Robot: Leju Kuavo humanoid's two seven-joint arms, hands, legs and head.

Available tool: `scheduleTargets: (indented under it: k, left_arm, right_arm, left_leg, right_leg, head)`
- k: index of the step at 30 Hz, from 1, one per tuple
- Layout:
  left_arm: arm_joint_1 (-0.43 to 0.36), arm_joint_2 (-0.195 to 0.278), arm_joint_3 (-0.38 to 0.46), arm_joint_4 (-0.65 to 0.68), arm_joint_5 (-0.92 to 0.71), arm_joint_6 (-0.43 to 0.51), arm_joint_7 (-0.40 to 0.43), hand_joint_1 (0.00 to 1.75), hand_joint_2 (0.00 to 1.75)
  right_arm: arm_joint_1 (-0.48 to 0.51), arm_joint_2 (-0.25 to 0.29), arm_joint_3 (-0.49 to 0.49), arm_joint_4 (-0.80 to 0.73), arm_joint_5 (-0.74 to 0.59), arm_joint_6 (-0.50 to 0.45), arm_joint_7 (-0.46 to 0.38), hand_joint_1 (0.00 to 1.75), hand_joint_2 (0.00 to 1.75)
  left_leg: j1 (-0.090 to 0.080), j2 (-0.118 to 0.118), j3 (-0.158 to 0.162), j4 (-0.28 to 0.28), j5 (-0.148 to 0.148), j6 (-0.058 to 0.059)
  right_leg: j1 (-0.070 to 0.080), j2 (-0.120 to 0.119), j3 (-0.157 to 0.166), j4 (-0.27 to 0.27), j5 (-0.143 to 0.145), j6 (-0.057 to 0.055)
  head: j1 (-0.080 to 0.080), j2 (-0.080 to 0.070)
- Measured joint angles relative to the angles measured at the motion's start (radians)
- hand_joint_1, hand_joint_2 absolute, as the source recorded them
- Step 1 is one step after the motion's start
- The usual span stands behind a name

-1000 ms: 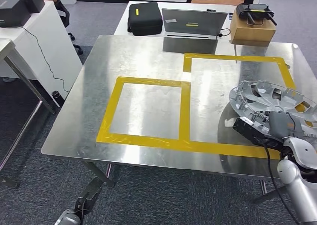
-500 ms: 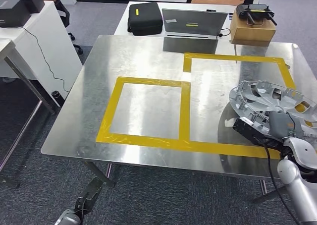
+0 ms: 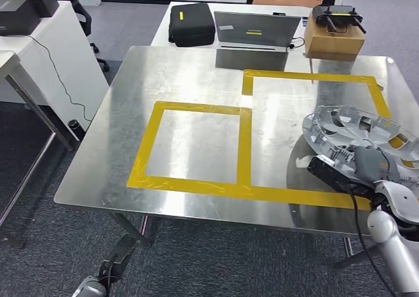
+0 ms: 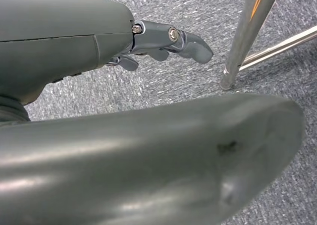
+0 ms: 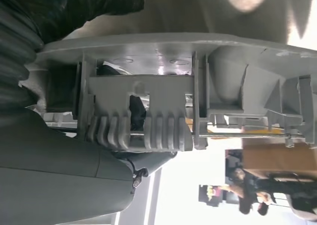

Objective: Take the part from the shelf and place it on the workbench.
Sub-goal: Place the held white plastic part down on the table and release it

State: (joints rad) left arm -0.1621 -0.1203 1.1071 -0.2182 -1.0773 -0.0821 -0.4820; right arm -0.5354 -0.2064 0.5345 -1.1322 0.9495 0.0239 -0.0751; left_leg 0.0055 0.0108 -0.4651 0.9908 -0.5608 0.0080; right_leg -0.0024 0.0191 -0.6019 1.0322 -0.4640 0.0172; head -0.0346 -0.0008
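Observation:
The part is a grey round moulded plastic cover with ribs and cut-outs. It hangs low over the right end of the steel workbench, above the right yellow-taped rectangle. My right hand grips its near rim; up close the ribbed underside of the part fills the right wrist view, with my right hand clamped around it. My left hand hangs below the near table edge with its fingers extended over the carpet and nothing in it.
A left yellow-taped square lies on the bench. Behind it a white desk holds a black case, a laptop and a cardboard box. A person sits at the back. Bench legs stand near my left hand.
The part and my right hand have edged slightly upward and away; otherwise the scene holds still. The left arm has not moved.

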Motion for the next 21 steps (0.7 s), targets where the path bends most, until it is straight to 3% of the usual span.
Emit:
scheduleTargets:
  k: [7,21]
  left_arm:
    - [-0.007,-0.001,-0.008,0.0,-0.001,0.001,0.004,0.0,0.0]
    - [-0.006,0.0,-0.022,0.0,0.003,0.001,0.006,0.0,0.0]
  right_arm:
    - [-0.022,0.064,0.033,0.0,-0.009,0.009,-0.005,0.0,1.75]
    - [-0.028,0.072,0.054,0.0,-0.026,-0.003,0.003,0.0,1.75]
  left_leg:
    - [0.0,0.001,0.001,0.0,0.001,-0.001]
    - [-0.001,-0.002,0.0,0.0,0.001,-0.001]
  right_leg:
    - [0.001,0.0,0.0,0.0,0.0,0.0]
    - [-0.001,-0.002,0.0,0.0,0.0,0.0]
  head:
    - [-0.001,0.0]
    - [0.0,0.0]
